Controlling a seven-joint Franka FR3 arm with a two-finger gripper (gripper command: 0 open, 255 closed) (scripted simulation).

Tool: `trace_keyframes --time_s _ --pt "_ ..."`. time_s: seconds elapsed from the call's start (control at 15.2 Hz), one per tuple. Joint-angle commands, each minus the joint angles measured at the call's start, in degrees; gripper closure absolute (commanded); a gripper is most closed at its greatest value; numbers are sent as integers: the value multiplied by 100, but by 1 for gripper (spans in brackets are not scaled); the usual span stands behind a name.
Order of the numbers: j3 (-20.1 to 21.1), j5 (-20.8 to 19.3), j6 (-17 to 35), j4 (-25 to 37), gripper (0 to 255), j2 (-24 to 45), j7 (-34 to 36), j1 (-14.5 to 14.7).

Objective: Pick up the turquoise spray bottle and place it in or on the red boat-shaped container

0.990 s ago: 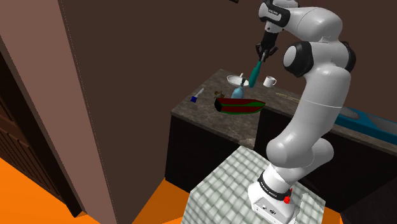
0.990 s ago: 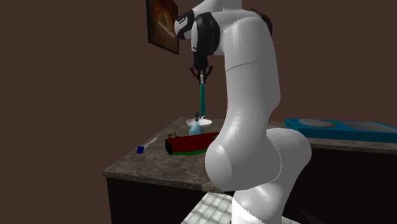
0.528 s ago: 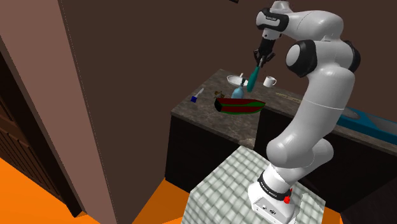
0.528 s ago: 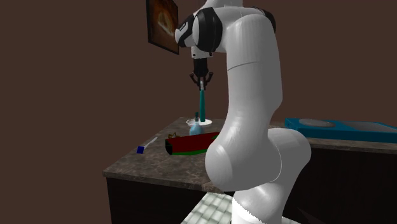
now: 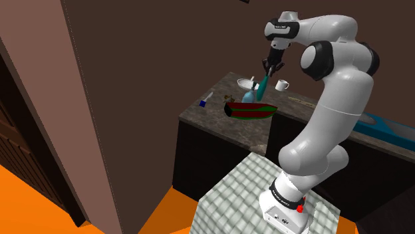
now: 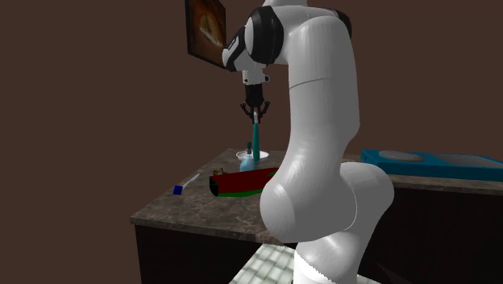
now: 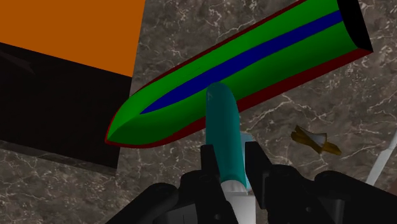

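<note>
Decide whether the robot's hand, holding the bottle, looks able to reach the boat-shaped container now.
Probably yes: the hand holds the bottle above the boat-shaped container, whose open top faces up, and nothing stands between them.

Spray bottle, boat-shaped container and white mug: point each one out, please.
spray bottle [image 7: 224,133], wrist view, middle of its turquoise body
boat-shaped container [image 7: 191,118], wrist view, green inside near the pointed end
white mug [image 5: 282,84], shoulder view, its side
</note>
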Motion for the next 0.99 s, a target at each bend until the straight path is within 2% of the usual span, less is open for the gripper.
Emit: trace_keyframes --time_s 0.0,0.53,0.92 --pt "2 -9 161 -183 255 -26 15 5" --pt "7 -23 783 -818 255 -38 66 14" --pt "7 -23 783 -818 255 -38 66 14"
